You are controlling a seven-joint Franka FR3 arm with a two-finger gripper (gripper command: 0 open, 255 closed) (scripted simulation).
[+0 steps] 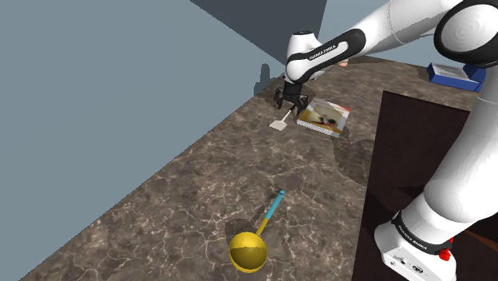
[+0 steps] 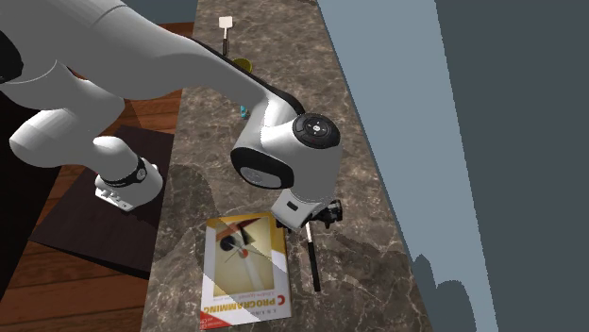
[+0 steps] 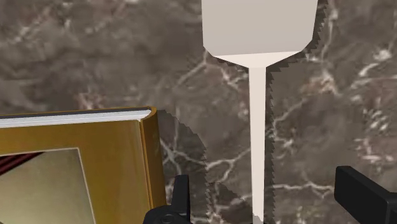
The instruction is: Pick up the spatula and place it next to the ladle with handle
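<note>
The spatula [image 3: 257,38] has a broad white blade and a thin white neck, and lies flat on the brown marbled counter [image 1: 199,191]. In the shoulder view its blade [image 1: 278,125] pokes out from under my gripper [image 1: 289,102]. Its dark handle [image 2: 313,262] shows in the second exterior view, past my gripper [image 2: 319,219]. My gripper [image 3: 270,202] is open, hovering low with the neck between the fingers [image 3: 362,194], which do not touch it. The ladle [image 1: 248,252] has a yellow bowl and a teal handle. It lies far along the counter, near the shoulder view's bottom edge.
A yellow-covered book [image 1: 325,118] lies right beside the spatula, close to one finger. A blue and white thing [image 1: 455,76] sits at the counter's far right. The dark stand [image 1: 415,176] borders the counter. A wall [image 1: 96,96] runs along the other side. A small white square-headed utensil [image 2: 225,24] lies beyond the ladle [image 2: 244,64].
</note>
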